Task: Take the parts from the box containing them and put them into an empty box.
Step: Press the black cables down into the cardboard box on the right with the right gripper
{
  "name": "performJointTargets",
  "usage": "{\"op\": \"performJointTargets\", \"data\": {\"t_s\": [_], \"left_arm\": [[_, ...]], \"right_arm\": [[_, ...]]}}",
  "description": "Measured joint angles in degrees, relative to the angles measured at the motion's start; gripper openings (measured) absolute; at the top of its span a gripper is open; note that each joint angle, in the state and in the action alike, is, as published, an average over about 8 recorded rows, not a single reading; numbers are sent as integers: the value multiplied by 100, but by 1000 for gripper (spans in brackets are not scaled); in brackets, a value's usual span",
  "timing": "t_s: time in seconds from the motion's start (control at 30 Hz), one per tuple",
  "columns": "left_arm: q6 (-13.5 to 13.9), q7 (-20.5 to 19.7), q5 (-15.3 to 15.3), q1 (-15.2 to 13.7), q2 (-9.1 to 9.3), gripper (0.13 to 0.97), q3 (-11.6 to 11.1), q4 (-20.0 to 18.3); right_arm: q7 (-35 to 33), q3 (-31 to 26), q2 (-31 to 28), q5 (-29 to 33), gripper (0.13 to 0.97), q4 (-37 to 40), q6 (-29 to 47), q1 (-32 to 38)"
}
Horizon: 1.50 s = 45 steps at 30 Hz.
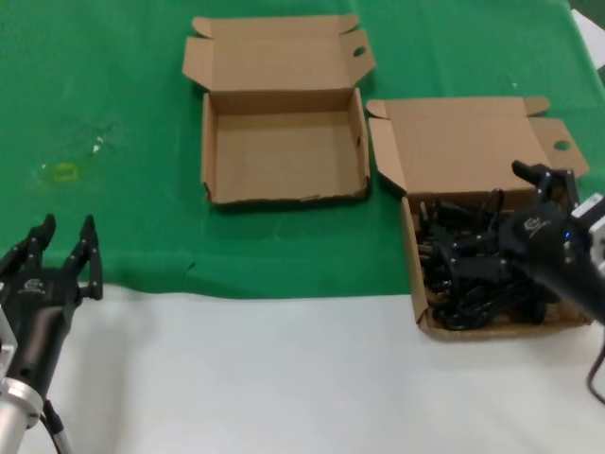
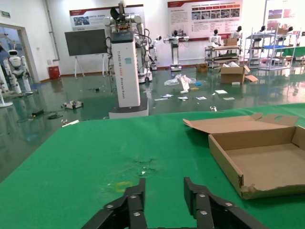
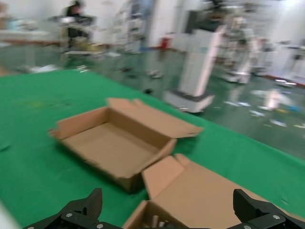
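because the parts (image 1: 473,270) lie tangled in one black heap, your right gripper (image 1: 510,227), fingers spread wide over the box containing them (image 1: 423,284) near the bench's (image 1: 284,369) right edge, may drag up several at once or snag a loop on the wall, and you could tip the box. count two boxes: that one and the empty box (image 1: 284,151), mid-bench toward the far edge. the cords cannot be counted. your left gripper (image 1: 64,248) is closing its fingers at the near left corner.
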State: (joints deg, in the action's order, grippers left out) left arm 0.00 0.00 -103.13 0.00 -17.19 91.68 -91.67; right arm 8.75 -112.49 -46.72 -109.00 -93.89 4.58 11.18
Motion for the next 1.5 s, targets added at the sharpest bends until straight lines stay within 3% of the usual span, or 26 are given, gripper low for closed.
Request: {"op": "performJointTargets", "data": {"t_s": [0.13,0.3,0.67,1.1,1.5], "left_arm": [[0,0,0,0,0,380,0,0],[0,0,0,0,0,287,0,0],[0,0,0,0,0,164,0,0],[0,0,0,0,0,144,0,0],[0,0,0,0,0,144,0,0]], "right_arm": [[279,-180,-541,223,966,14,690,375],[281,-245,-912,547,966,159,1682,816],[-637,-352,-1196,1173,966,765,4077,2132],[-1995,-947,-745,2279,966,1991,6434,4024],[-3136,-1236,-37,3062,966,3039,6806,4862]]}}
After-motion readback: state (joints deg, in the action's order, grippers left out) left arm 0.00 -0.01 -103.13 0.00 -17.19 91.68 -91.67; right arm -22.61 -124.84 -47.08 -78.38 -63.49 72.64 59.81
